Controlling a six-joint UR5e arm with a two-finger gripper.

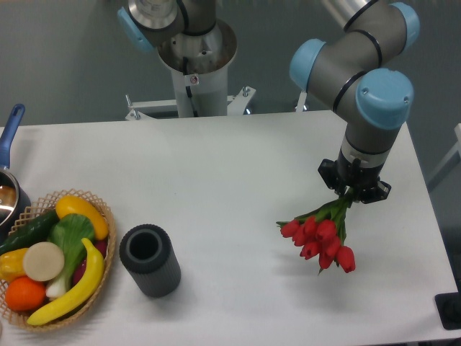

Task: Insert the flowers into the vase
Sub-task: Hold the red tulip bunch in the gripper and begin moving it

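Observation:
The flowers [320, 238], a bunch of red tulip buds with green stems, hang at the right side of the table, buds pointing down and to the left. My gripper [353, 193] is shut on the green stems at their upper end and holds the bunch just above the tabletop. The vase [149, 260], a short dark grey ribbed cylinder with a round hole, stands upright at the front left, far to the left of the flowers. Its hole faces up and holds nothing.
A woven wicker basket [101, 205] with toy fruit and vegetables sits at the front left, right beside the vase. A pot with a blue handle [10, 126] is at the left edge. The arm's base [194, 65] stands behind the table's back edge.

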